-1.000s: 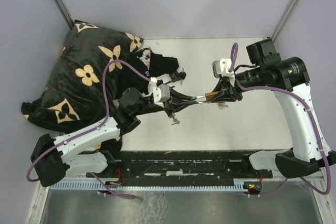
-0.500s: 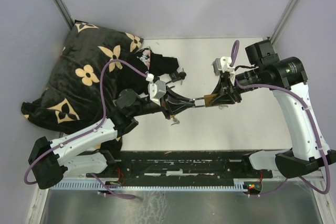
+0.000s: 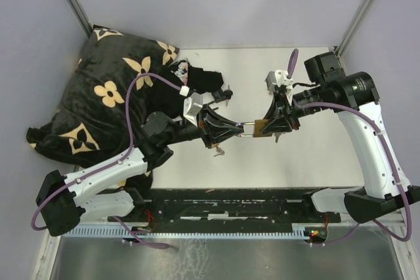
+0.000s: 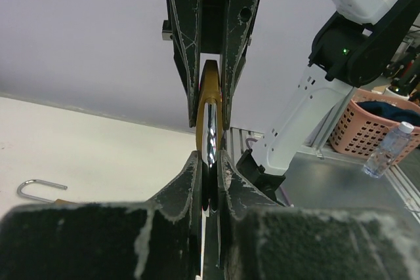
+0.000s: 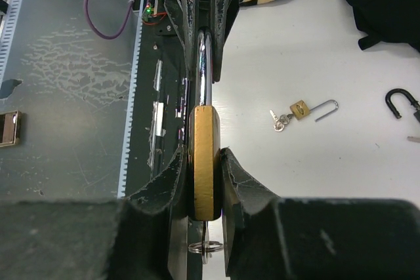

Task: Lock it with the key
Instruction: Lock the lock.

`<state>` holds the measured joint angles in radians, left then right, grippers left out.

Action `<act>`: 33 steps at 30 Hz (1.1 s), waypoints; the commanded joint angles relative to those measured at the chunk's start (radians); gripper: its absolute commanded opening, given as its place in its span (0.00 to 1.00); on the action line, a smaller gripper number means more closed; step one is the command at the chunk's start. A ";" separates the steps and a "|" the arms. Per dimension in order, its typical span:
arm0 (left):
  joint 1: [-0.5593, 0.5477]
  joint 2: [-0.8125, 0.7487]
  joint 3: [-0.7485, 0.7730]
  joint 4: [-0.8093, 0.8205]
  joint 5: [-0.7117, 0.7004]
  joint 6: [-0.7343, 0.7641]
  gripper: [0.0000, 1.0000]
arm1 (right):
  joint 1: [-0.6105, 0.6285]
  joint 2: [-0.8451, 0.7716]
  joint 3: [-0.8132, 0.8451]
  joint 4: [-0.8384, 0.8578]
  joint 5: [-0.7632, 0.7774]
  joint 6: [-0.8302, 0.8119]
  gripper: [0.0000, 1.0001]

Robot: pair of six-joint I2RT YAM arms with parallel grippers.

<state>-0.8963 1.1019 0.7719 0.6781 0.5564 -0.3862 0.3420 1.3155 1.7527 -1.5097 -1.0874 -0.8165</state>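
1. The brass padlock (image 5: 203, 162) is held in the air above the white table (image 3: 295, 162), off the right-hand side of the black flowered cushion (image 3: 105, 96) and well clear of it. It is stretched level between the two arms.
2. The right gripper (image 3: 265, 125) has its fingers pressed against the two flat faces of the padlock's body, pinching it edge-on. It grips the end of the padlock farther from the cushion.
3. The chrome shackle (image 5: 204, 57) sticks out of the body toward the cushion and runs straight into the left gripper (image 4: 209, 162). That gripper's fingers are nearly together and clamp the shackle's bow between their tips.
4. The two grippers face each other tip to tip, with a short bare piece of shackle between them.
5. A key ring (image 5: 205, 248) shows at the bottom end of the body, the end away from the cushion. I cannot tell whether a key sits in the keyhole.
6. A small brass padlock (image 5: 300, 109) with its shackle swung out and keys attached lies on the table near the cushion's right edge.
7. A black padlock (image 5: 399, 101) lies farther back, beside the dark cloth (image 3: 200, 80) that rests against the cushion.
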 commanded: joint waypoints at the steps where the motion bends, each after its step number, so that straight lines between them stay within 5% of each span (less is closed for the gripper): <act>1: -0.012 0.019 0.029 0.202 -0.032 -0.089 0.03 | 0.021 -0.010 -0.021 0.085 -0.129 0.036 0.02; 10: -0.012 0.002 0.061 0.080 -0.064 -0.004 0.03 | 0.020 -0.019 -0.038 0.110 -0.147 0.074 0.02; 18: -0.012 0.036 0.041 0.112 -0.042 -0.062 0.06 | 0.020 -0.030 -0.084 0.300 -0.168 0.312 0.02; 22: -0.010 -0.017 0.013 0.098 -0.115 -0.069 0.24 | 0.000 -0.041 -0.117 0.415 -0.164 0.446 0.02; 29: -0.010 -0.186 -0.046 -0.068 -0.420 -0.089 0.74 | -0.081 -0.059 -0.184 0.601 -0.249 0.610 0.02; 33: -0.010 -0.305 -0.093 -0.099 -0.490 -0.106 0.83 | -0.118 -0.086 -0.234 0.771 -0.264 0.768 0.02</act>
<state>-0.9039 0.9035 0.7086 0.6056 0.2173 -0.4484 0.2558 1.2835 1.5375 -1.0046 -1.2385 -0.2440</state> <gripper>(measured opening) 0.800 0.257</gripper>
